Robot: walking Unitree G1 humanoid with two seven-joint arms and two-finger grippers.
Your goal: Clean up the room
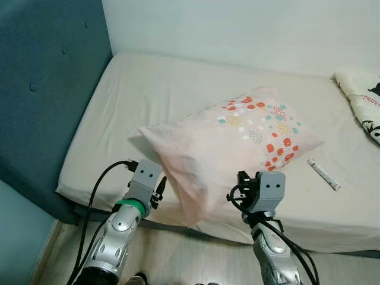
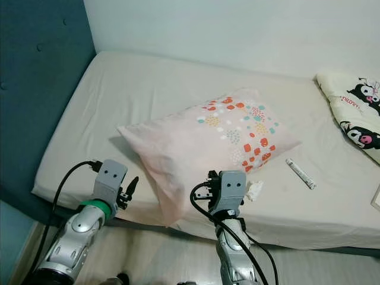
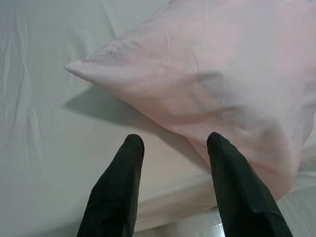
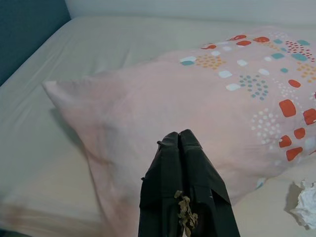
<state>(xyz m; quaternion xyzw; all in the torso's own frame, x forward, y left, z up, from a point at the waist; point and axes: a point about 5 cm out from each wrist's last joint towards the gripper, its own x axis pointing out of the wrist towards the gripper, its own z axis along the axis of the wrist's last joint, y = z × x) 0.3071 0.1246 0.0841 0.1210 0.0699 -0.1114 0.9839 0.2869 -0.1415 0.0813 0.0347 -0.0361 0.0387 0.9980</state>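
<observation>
1. Beige bed (image 1: 119, 119) against teal headboard (image 1: 47, 89) and white wall; on it, pink dotted pillow (image 1: 219, 142) lying askew, one corner hanging past the near edge above the floor (image 1: 196, 255).
2. Left tool (image 3: 173, 143) spread open just beside that overhanging corner, touching nothing; right tool (image 4: 178, 136) pressed closed before the pillow's near side, brownish scrap clinging low on its fingers, nature unclear.
3. Main hazard: nudging instead of gripping. Could tip the pillow off the edge and onto the floor, with that corner already unsupported.
4. Closed right tool no use for a pinch until opened; driven forward as is, likely only to shove soft fabric and bunch the sheet.
5. One-sided grab at the corner by the left tool: thin loose cover, prone to slipping free or dragging the pillow crooked rather than lifting it.
6. Crumpled tissue (image 2: 255, 189) near the right tool, small tube (image 1: 323, 174) further along the bed: easily swept aside or buried under a shifted pillow, then missed in the tidy-up.
</observation>
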